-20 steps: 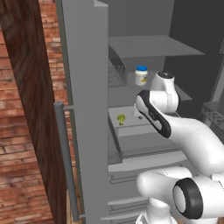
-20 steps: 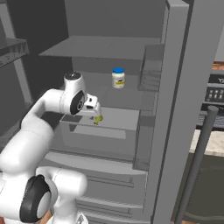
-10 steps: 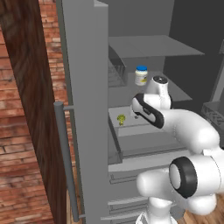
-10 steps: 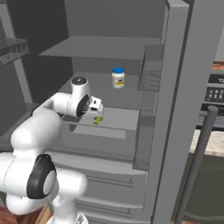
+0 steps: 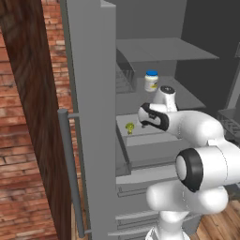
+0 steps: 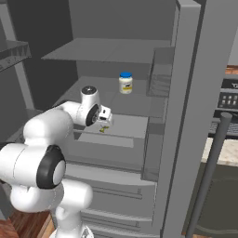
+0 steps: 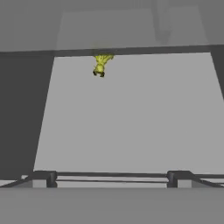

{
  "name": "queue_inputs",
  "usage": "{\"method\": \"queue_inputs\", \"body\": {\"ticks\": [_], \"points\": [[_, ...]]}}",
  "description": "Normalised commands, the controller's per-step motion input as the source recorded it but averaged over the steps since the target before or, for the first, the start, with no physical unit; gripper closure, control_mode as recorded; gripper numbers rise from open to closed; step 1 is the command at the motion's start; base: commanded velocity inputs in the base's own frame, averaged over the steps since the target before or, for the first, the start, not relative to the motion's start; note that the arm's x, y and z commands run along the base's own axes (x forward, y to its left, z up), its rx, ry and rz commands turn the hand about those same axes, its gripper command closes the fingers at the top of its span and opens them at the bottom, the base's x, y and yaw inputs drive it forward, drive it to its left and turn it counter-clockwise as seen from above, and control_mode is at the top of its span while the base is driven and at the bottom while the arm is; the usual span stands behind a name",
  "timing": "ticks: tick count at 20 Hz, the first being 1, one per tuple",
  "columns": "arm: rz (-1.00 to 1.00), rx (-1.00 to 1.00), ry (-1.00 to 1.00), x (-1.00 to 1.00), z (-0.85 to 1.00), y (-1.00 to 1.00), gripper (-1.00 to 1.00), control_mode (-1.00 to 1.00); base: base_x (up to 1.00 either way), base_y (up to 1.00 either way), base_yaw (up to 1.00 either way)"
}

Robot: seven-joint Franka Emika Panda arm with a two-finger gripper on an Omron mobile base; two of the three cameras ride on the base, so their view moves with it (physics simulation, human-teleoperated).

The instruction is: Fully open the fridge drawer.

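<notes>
The fridge drawer (image 5: pixel 140 141) is a shallow light-grey tray with glassy walls, standing partly out of the open fridge below the jar's shelf. Its pale floor (image 7: pixel 131 113) spreads across the hand view, and a translucent wall shows across the top. A small yellow-green vegetable (image 5: pixel 130 127) (image 6: pixel 104 128) (image 7: pixel 101 64) lies on the drawer floor. My gripper (image 5: pixel 143 120) (image 6: pixel 105 115) (image 7: pixel 111 177) hangs just over the drawer, pointing into it. It is open, its dark fingertips (image 7: pixel 44 177) far apart, with nothing between them.
A blue-lidded jar (image 5: pixel 151 80) (image 6: pixel 125 82) stands on the fixed shelf above the drawer. The open fridge door (image 5: pixel 89 117) (image 6: pixel 186 139) with its bar handle (image 5: pixel 70 173) flanks the opening. Opaque grey drawers (image 5: pixel 140 187) lie below. An oven (image 6: pixel 228 97) sits at the right.
My arm has folded and carried the hand forward and down towards the drawer, closer to the yellow-green vegetable. The drawer and the jar have not moved.
</notes>
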Motion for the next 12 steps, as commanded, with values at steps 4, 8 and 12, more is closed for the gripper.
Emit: {"method": "queue_inputs", "body": {"ticks": [4, 8, 12], "points": [[-0.04, 0.0, 0.0, 0.34, -0.26, 0.0, -1.0, -1.0, 0.0, 0.0, 0.0], [-0.03, 0.0, 0.0, 0.26, -0.33, 0.0, -1.0, -1.0, 0.0, 0.0, 0.0], [-0.03, 0.0, 0.0, 0.2, -0.27, 0.0, -1.0, -1.0, 0.0, 0.0, 0.0]]}}
